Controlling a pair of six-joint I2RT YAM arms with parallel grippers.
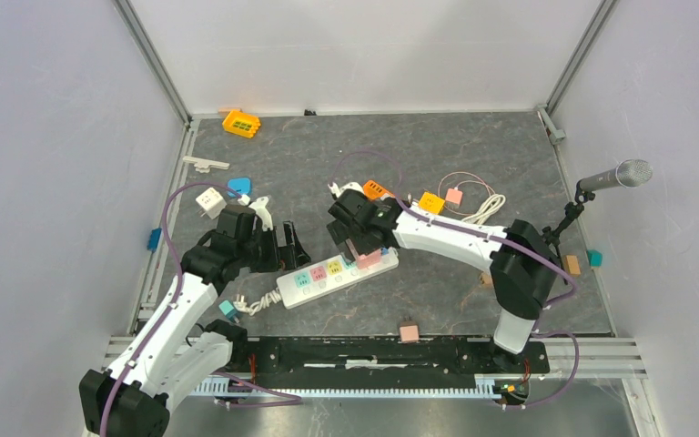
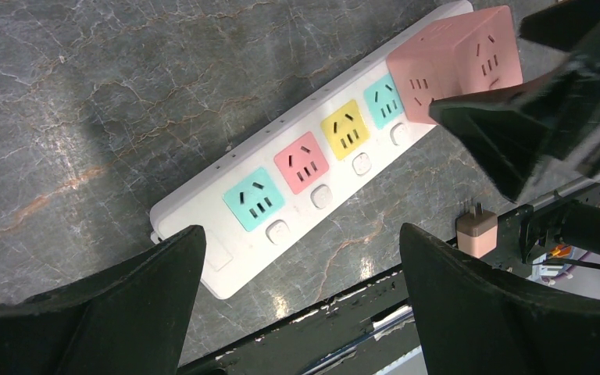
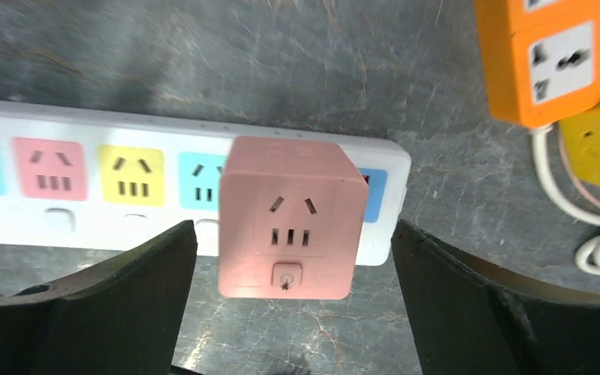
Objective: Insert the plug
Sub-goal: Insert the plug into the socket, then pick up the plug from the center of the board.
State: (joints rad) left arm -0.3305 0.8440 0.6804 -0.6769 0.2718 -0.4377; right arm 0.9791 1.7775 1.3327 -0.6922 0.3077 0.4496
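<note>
The right claw (image 3: 294, 226) stands wide open and holds nothing; its fingers flank the pink cube plug (image 2: 455, 62), with a sliver of gap on each side. The plug sits on the right end of the white power strip (image 2: 199, 207), which lies slantwise mid-counter, nearer the near edge. It looks seated, though whether fully flush I cannot tell. The step in hand seems to be letting go. The claw should lift straight up, fingers clear, so neither one drags the cube sideways. The left claw (image 2: 301, 233), also fully open and empty, hovers over the strip's left end and could press down there if the strip lifts.
</note>
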